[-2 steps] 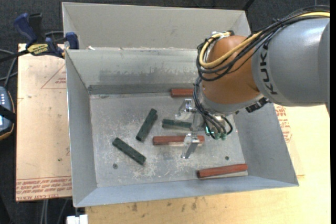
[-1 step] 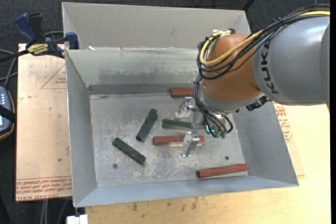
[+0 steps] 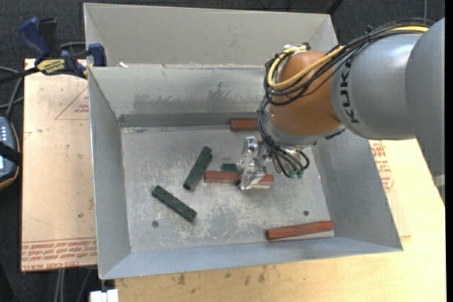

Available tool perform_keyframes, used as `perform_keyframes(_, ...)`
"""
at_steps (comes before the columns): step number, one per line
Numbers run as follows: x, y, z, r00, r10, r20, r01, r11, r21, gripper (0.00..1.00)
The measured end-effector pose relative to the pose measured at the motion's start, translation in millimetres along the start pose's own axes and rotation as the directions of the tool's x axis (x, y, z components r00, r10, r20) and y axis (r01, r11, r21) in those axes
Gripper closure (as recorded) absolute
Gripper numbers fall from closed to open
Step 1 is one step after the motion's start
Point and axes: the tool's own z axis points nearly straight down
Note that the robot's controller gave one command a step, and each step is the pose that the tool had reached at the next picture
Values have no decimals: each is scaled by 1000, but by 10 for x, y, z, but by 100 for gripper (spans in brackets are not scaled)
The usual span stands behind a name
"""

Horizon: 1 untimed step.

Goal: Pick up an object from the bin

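My gripper (image 3: 249,179) hangs low in the middle of the bin, its metal fingers down on a reddish-brown bar (image 3: 221,177) that lies flat on the floor. A small dark green piece (image 3: 229,167) sits just behind that bar, touching the fingers' left side. Left of it a dark green bar (image 3: 197,167) lies slanted. Whether the fingers grip the red bar I cannot make out.
Another dark green bar (image 3: 173,203) lies at the lower left. A reddish-brown bar (image 3: 299,230) rests by the front wall at the right, and a third one (image 3: 243,124) lies against the back wall under the arm's orange cover.
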Motion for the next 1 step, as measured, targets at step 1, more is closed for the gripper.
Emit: perform_keyframes(1, 0, 0, 0, 1000, 0, 0, 0, 1000, 0, 100)
